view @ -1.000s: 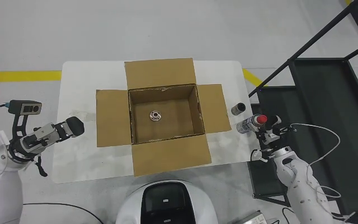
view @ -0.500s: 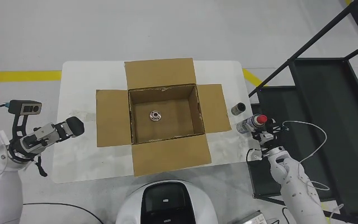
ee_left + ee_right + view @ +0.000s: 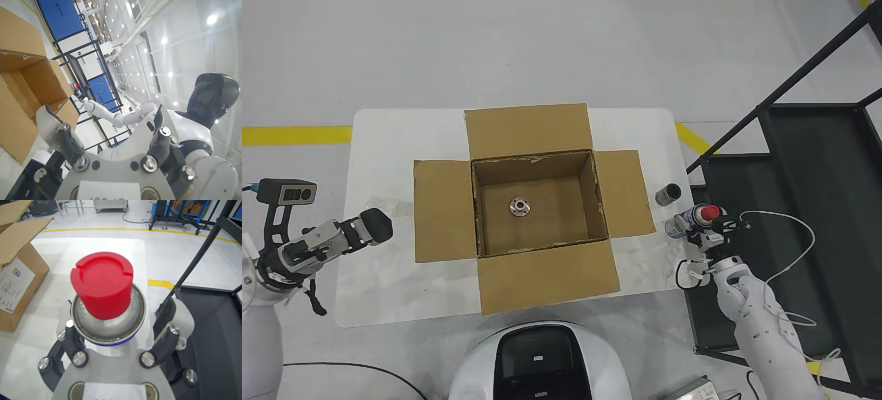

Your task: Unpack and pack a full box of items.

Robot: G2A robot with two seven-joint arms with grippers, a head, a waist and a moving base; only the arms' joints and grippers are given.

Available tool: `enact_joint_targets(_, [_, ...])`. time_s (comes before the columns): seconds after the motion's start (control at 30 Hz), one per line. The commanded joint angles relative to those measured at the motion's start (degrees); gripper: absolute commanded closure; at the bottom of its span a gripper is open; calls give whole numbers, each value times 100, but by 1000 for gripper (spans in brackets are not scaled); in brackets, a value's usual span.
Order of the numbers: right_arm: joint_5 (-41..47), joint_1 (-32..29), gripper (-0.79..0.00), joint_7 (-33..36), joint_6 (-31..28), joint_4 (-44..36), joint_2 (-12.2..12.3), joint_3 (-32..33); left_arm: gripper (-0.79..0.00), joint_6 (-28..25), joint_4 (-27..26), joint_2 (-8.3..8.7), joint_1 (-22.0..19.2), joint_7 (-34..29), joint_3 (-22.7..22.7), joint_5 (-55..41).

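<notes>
One small metal part (image 3: 519,207) inside the open cardboard box (image 3: 527,130)

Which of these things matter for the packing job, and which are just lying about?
Job: cardboard box, small metal part inside it, dark cylinder beside the box, red-capped can.
Lying about: black rack, yellow floor line.

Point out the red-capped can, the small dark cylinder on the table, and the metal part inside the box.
red-capped can (image 3: 102,289), right wrist view, top of its red cap.
small dark cylinder (image 3: 669,193), top view, its middle.
metal part (image 3: 519,207), top view, its centre.
</notes>
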Motion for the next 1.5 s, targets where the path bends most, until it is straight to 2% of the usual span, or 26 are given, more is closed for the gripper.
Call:
enact_joint_targets(0.0, [-4, 14, 0, -46, -20, 21, -3, -13, -785, 0, 0, 0, 0, 0, 0, 0])
enact_joint_targets(0.33, [19, -28, 0, -335, -121, -33, -4, 8, -785, 0, 0, 0, 0, 0, 0, 0])
enact_joint_targets(0.5, [-61, -256, 0, -590, -94, -459, 42, 217, -785, 0, 0, 0, 0, 0, 0, 0])
enact_joint_targets(0.6, [-207, -632, 0, -754, 15, -1154, 98, 509, -785, 0, 0, 0, 0, 0, 0, 0])
enact_joint_targets(0.73, [-312, -1277, 0, -694, 57, -2476, 161, 970, -785, 0, 0, 0, 0, 0, 0, 0])
enact_joint_targets(0.87, [-288, -1747, 0, -138, -56, -3787, 191, 1272, -785, 0, 0, 0, 0, 0, 0, 0])
enact_joint_targets(0.97, [-254, -1842, 0, 386, -242, -4583, 203, 1299, -785, 0, 0, 0, 0, 0, 0, 0])
enact_joint_targets(1.13, [-432, -1580, 0, 1270, -479, -5365, 212, 887, -785, 0, 0, 0, 0, 0, 0, 0])
enact_joint_targets(1.47, [-1233, -805, 0, 2102, -575, -5654, 141, -672, -785, 0, 0, 0, 0, 0, 0, 0])
